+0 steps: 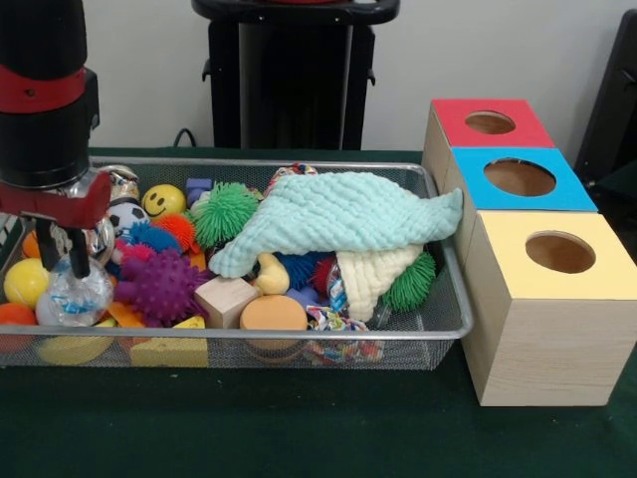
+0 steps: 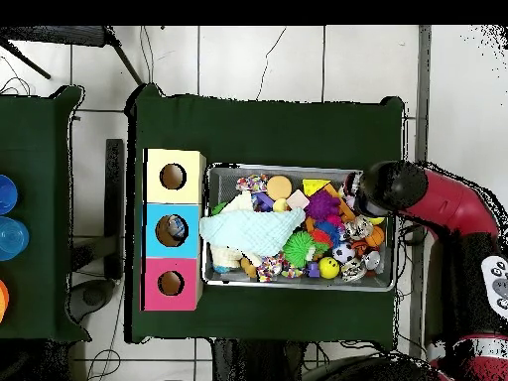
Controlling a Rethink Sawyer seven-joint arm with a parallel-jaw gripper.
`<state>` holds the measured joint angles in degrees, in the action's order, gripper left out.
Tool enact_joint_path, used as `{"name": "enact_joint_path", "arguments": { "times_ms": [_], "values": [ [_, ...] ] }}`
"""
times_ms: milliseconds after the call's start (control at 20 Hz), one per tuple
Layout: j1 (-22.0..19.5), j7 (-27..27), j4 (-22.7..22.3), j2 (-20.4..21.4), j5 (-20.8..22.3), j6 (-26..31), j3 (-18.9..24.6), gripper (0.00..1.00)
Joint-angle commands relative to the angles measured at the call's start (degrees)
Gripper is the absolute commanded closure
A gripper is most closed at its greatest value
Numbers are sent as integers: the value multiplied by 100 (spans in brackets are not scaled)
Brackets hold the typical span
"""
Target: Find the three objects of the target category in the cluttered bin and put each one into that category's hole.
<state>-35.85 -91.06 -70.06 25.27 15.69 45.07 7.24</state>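
The silver wire-mesh bin [image 1: 299, 337] is full of toys; it also shows in the overhead view [image 2: 298, 286]. A mint cloth [image 1: 338, 219] lies over its middle and right. At the left end lie a purple spiky ball [image 1: 159, 284], a yellow smiley ball [image 1: 162, 200], a clear knobbly ball [image 1: 72, 297] and a yellow ball [image 1: 25, 282]. My gripper [image 1: 65, 267] hangs open over the bin's left end, its tips at the top of the clear ball. In the overhead view the arm [image 2: 397, 189] hides it. Three boxes with holes stand beside the bin: red top [image 1: 453, 118], blue top [image 1: 478, 184], yellow top [image 1: 508, 249].
A green shaggy ball [image 1: 224, 211], a wooden cube [image 1: 224, 299] and an orange disc [image 1: 274, 314] lie near the bin's middle. The robot's black pedestal [image 1: 294, 80] stands behind the bin. Blue round objects [image 2: 8, 238] sit on a second table.
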Motion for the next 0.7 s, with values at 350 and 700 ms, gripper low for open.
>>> {"name": "enact_joint_path", "arguments": {
  "times_ms": [350,700],
  "values": [
    [92,-236,-665,398,-158,458,110,100],
    [166,-326,-772,462,-204,424,56,100]
  ]
}}
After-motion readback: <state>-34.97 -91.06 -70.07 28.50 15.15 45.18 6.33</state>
